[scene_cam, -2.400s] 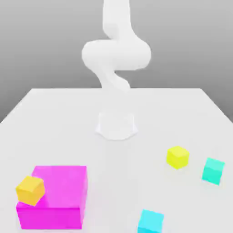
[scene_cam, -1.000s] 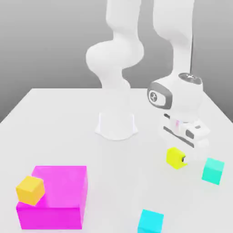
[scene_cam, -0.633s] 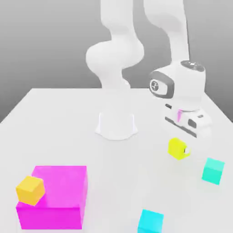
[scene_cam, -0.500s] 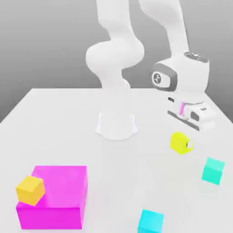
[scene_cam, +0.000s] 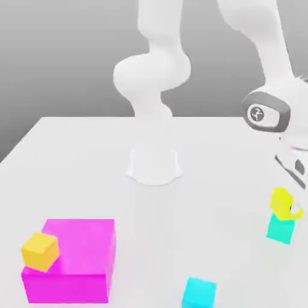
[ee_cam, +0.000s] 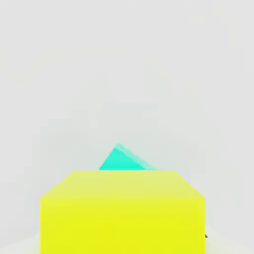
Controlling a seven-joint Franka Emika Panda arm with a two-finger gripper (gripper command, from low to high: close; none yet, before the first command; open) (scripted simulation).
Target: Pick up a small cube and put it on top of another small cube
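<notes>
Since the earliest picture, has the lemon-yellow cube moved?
Yes. The lemon-yellow cube went toward the exterior view's right and is now held just above the teal cube.

Lemon-yellow cube [scene_cam: 281,201] tilted, held just above teal cube [scene_cam: 281,230], near table's right edge.

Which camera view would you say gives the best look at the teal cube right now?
The exterior view: the teal cube shows two faces beneath the yellow cube. In the hand view, a teal corner peeks from behind the yellow cube.
</notes>
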